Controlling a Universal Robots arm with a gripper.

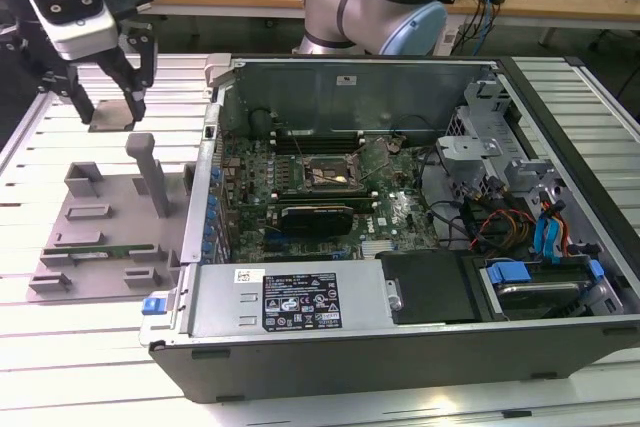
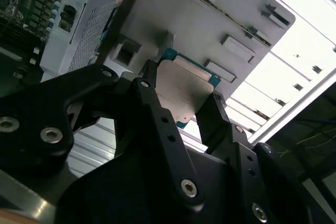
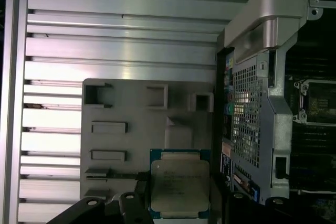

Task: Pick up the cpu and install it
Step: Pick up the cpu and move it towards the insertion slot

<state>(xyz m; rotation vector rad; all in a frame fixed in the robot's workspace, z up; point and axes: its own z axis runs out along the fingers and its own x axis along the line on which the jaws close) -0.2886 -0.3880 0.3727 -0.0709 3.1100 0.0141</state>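
The cpu (image 1: 113,115), a flat square chip with a silvery lid and a blue-green rim, hangs in the air above the far end of the grey parts holder (image 1: 100,212), at the exterior view's left. My gripper (image 1: 108,107) is shut on it, one black finger on each of two opposite edges. Both wrist views show the cpu (image 2: 185,88) (image 3: 178,182) between the fingers (image 2: 152,98) (image 3: 140,195), lid towards the cameras. The black-framed socket (image 1: 325,175) lies uncovered in the middle of the motherboard, inside the open computer case (image 1: 560,342).
The holder carries an upright grey post (image 1: 150,177) and a long green memory stick (image 1: 100,250). The case's raised side wall (image 1: 205,187) stands between holder and motherboard. A drive cage (image 1: 480,117), cables and a black cover (image 1: 430,287) crowd the case's right half. The arm's base (image 1: 375,7) stands behind.
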